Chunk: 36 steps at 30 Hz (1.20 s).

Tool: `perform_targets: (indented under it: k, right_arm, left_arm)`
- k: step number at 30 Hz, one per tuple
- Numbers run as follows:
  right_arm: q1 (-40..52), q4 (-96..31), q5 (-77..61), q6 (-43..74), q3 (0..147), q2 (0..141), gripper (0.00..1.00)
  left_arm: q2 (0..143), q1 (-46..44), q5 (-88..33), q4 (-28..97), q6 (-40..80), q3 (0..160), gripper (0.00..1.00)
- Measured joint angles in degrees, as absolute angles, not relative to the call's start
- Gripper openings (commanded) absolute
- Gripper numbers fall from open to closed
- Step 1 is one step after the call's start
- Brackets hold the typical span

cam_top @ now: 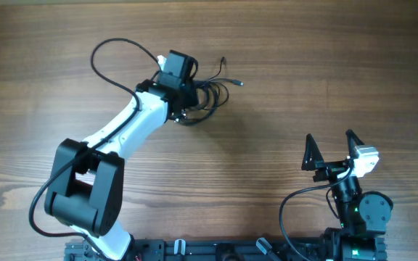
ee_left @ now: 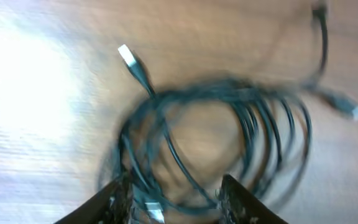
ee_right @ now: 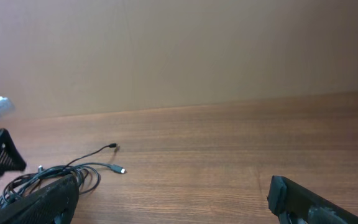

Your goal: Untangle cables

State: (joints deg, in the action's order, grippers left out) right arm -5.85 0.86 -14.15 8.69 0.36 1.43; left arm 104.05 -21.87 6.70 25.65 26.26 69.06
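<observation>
The cables [cam_top: 210,94] are a tangled bundle of thin black cords with silver-tipped plugs, lying on the wooden table at the upper middle. In the left wrist view the cables [ee_left: 229,137] form several overlapping loops, blurred. My left gripper [ee_left: 174,198] is open just above the bundle, with its fingers on either side of some strands. In the overhead view the left gripper [cam_top: 187,98] sits at the bundle's left side. My right gripper [cam_top: 331,150] is open and empty at the lower right, far from the cables. The bundle also shows at the left of the right wrist view [ee_right: 55,174].
A thicker black arm cable [cam_top: 111,54] loops over and beside the left arm. Another arm cable [cam_top: 290,206] curves beside the right arm's base. A plain wall [ee_right: 179,50] stands beyond the table's far edge.
</observation>
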Motion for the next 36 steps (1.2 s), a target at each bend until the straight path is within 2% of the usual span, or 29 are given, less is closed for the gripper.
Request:
perform_targets:
  k: [3, 5, 6, 7, 8, 13, 18, 22, 36]
  right_arm:
    - [-5.8, 0.9, -14.2, 8.7, 0.4, 1.4, 1.00]
    - [-5.8, 0.9, -14.2, 8.7, 0.4, 1.4, 1.00]
    - [-5.8, 0.9, -14.1, 8.7, 0.4, 1.4, 1.00]
    - [-5.8, 0.9, -14.2, 8.7, 0.4, 1.4, 1.00]
    - [-5.8, 0.9, -14.2, 8.7, 0.4, 1.4, 1.00]
    - [-5.8, 0.9, -14.2, 8.7, 0.4, 1.4, 1.00]
    - [-5.8, 0.9, -14.2, 8.7, 0.4, 1.4, 1.00]
    - [-5.8, 0.9, -14.2, 8.7, 0.4, 1.4, 1.00]
    - [-5.8, 0.9, -14.1, 8.7, 0.4, 1.4, 1.00]
  left_arm:
    - [104.5, -20.2, 8.4, 23.8, 26.4, 69.1, 0.46]
    - [106.0, -20.0, 7.7, 24.1, 26.0, 69.1, 0.50]
    - [107.2, -20.1, 7.4, 24.9, 25.6, 69.1, 0.37]
    - [109.1, -20.1, 7.2, 25.8, 25.6, 69.1, 0.13]
    - [110.7, -20.1, 7.3, 26.0, 25.2, 69.1, 0.04]
    - [112.4, -19.9, 6.7, 26.7, 24.1, 69.6, 0.04]
    - [111.1, -19.5, -8.8, 30.0, 14.5, 69.6, 0.04]
    - [109.0, -19.5, -13.4, 33.0, 12.3, 69.6, 0.04]
    - [108.8, -20.7, -14.3, 38.6, 11.9, 69.6, 0.08]
